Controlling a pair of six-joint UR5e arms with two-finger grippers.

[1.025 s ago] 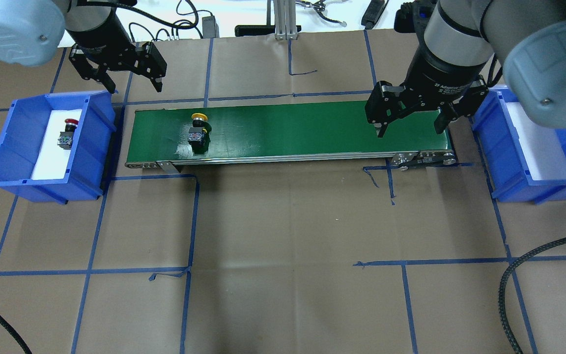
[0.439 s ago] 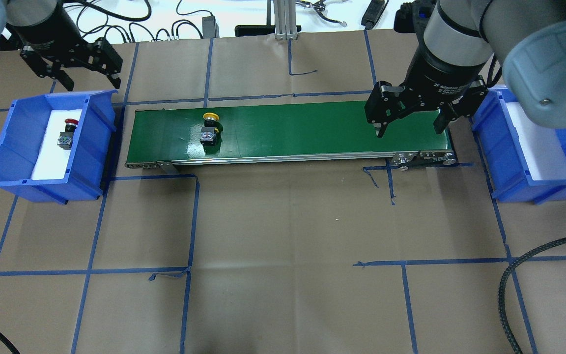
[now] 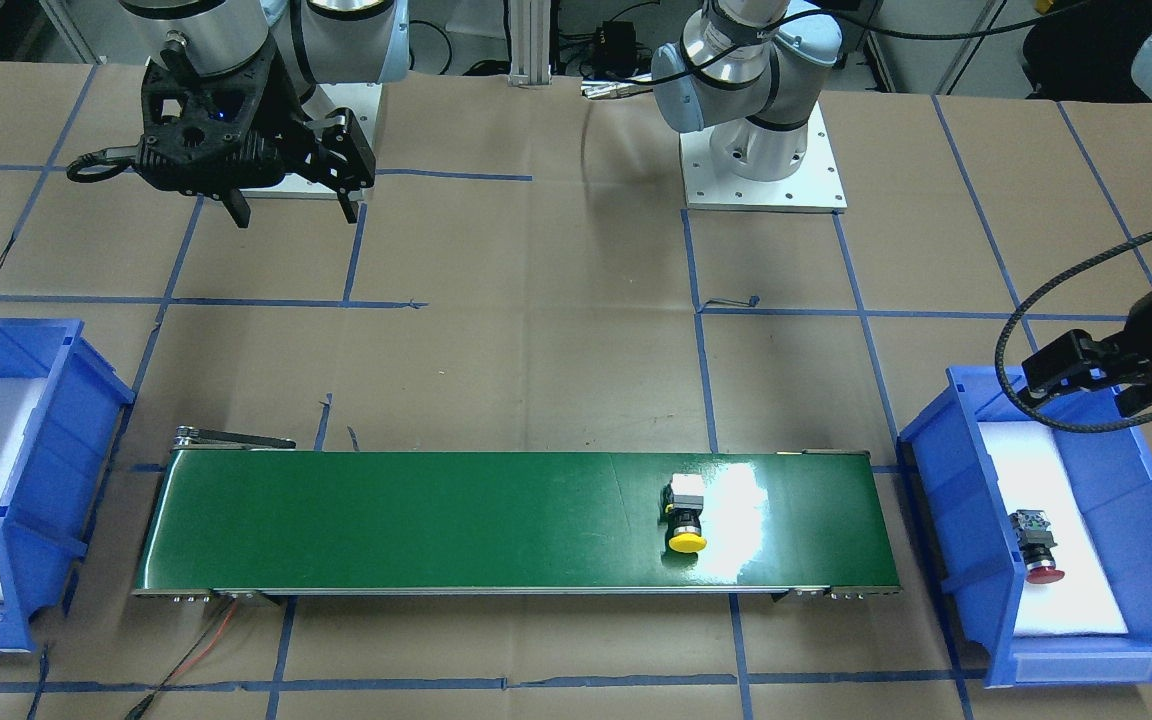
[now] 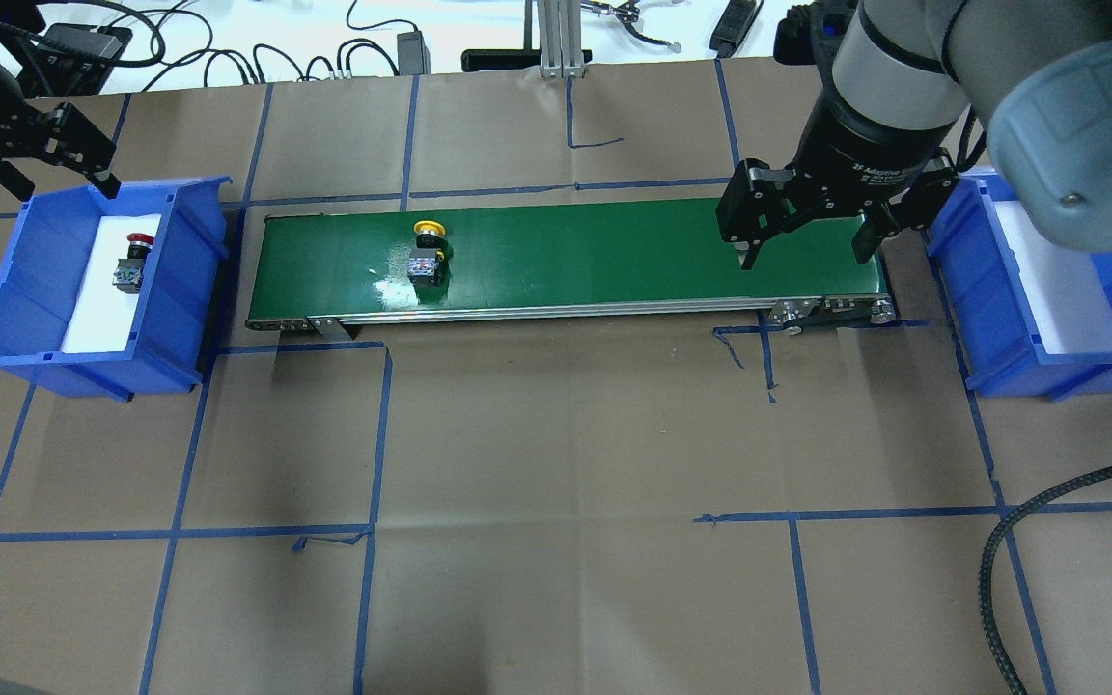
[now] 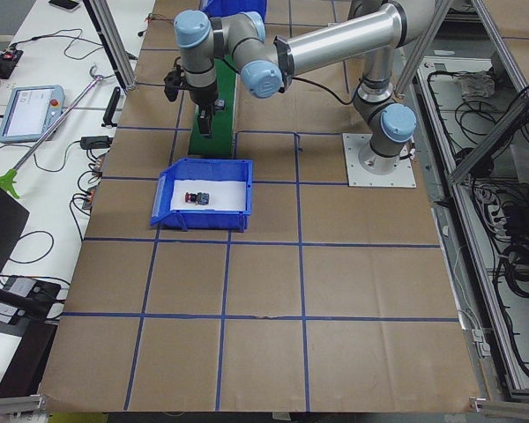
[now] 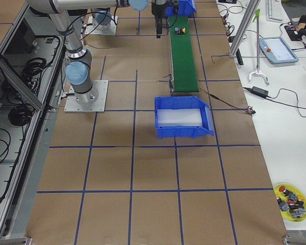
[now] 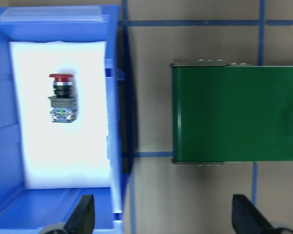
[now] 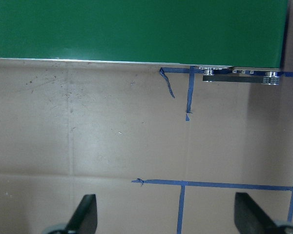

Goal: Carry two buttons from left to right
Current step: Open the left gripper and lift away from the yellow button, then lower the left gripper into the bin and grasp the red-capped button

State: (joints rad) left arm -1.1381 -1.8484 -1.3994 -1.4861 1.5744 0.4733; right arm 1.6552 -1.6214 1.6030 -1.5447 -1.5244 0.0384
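yellow-capped button [image 4: 426, 253] lying on its side on the green conveyor belt [image 4: 614, 256], toward the belt's left end. red-capped button [image 4: 130, 261] on white padding in the left blue bin [image 4: 180, 280]. left gripper [image 4: 66, 183], fingers apart, above the gap between that bin and the belt. right gripper [image 4: 807, 256], fingers apart, over the table in front of the belt's right part, beside the right blue bin [image 4: 961, 280].
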